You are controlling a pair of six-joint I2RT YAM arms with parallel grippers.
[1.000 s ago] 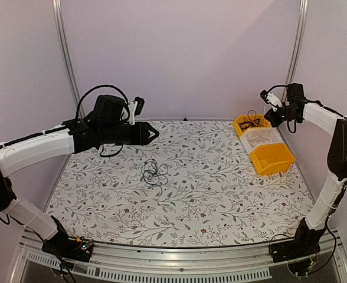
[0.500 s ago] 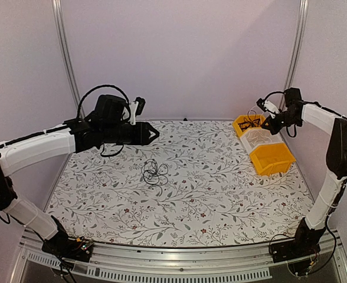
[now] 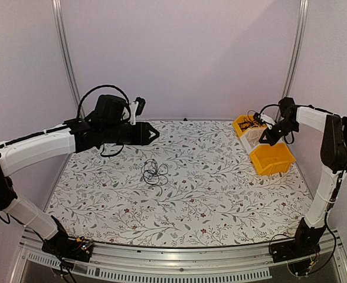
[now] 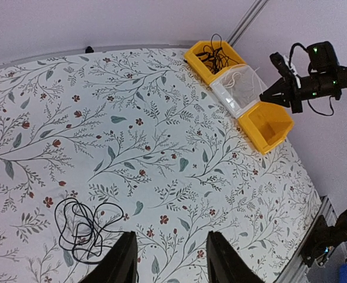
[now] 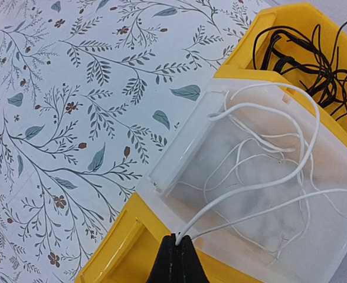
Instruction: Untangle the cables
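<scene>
The left gripper (image 4: 172,262) hangs above the left part of the table (image 3: 221,194) with its two fingers spread and nothing between them. Just below it in the wrist view, a loose bunch of black cables (image 4: 85,227) lies on the flowered tabletop with its loops crossing over one another. The bunch is left of the table's middle, well apart from the bins, and the gripper does not touch it.

Toward the far right corner three bins stand in a row, end to end: a far yellow bin (image 5: 247,47), a clear bin (image 5: 173,159) in the middle and a near yellow bin (image 4: 262,138). A second black tangle (image 5: 315,53) sits inside the far yellow bin, some strands rising above its rim.

The right gripper (image 5: 176,256) hovers over the edge where the clear bin meets the near yellow one. Its fingertips are pressed tightly together on a white cable (image 5: 238,193). Two white strands run from the pinch up into the clear bin, where they curve among thinner white loops. This looks like one cable doubled over, though it could be two
</scene>
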